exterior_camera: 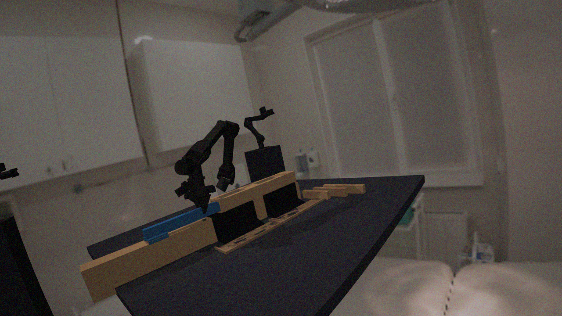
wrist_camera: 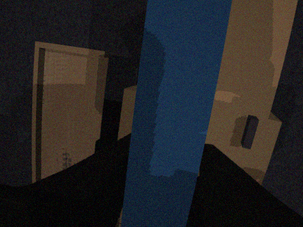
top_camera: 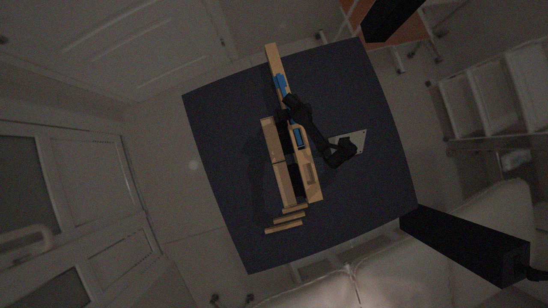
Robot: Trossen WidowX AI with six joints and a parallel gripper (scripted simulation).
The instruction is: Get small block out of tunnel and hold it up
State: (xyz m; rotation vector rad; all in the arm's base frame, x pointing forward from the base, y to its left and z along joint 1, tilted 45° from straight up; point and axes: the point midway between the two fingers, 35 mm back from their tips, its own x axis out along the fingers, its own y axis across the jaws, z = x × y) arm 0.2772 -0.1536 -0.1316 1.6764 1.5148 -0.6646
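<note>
So I've got my gripper clamped on the long blue bar, 1 piece I'd guess is the cage handle. Can't see the small block, presumably inside the wooden tunnel. Grip step's basically done imo; next, a straight lengthwise slide.

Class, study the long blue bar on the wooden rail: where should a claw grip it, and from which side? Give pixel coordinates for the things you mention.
Best, I think, is the raised straight stretch of the blue bar (top_camera: 281, 82) (exterior_camera: 176, 222) (wrist_camera: 180, 94), just outside the tunnel, from above, one finger per long side. It stands proud of the rail (top_camera: 272, 57) (exterior_camera: 129, 265) as a narrow upright strip with flat, parallel sides.
</note>
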